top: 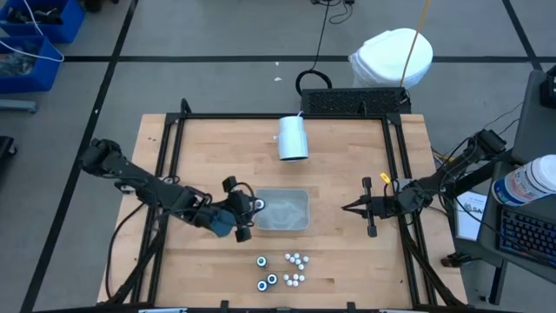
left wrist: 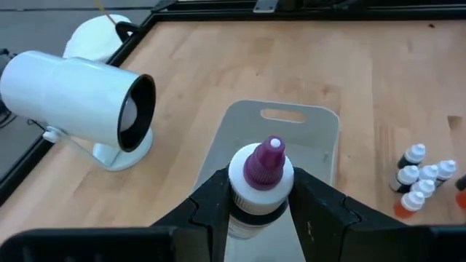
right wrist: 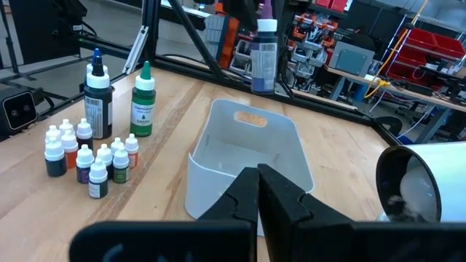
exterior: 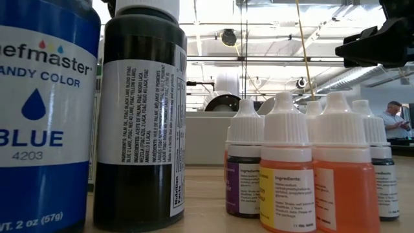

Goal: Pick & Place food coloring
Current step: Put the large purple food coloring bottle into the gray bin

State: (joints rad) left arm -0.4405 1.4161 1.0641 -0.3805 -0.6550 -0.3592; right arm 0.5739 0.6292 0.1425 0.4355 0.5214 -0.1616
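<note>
Your left end effector (top: 246, 211) is grasping a purple-tipped bottle (left wrist: 261, 191) of food coloring, its two fingers (left wrist: 211, 207) pressed against either side of the bottle just below the white collar. The bottle stands upright between them, held at the near-left edge of the clear bin (top: 287, 211) in the middle of the counter (top: 347, 261). From the right wrist view you can see the same bottle (right wrist: 265, 57) hanging above the far end of the bin (right wrist: 244, 156), not touching it.

The other food coloring bottles (top: 280, 269) stand in a cluster on the counter in front of the bin, well apart from the held one: a few taller ones, among them a blue bottle (exterior: 44, 113), a black bottle (exterior: 139, 116) and a green bottle (right wrist: 143, 102), beside the small white-capped droppers (right wrist: 87, 156).

Your right end effector (top: 349, 208) is clenched shut with nothing in it, hovering just to the right of the bin. A white lamp stands on its base behind the bin.
</note>
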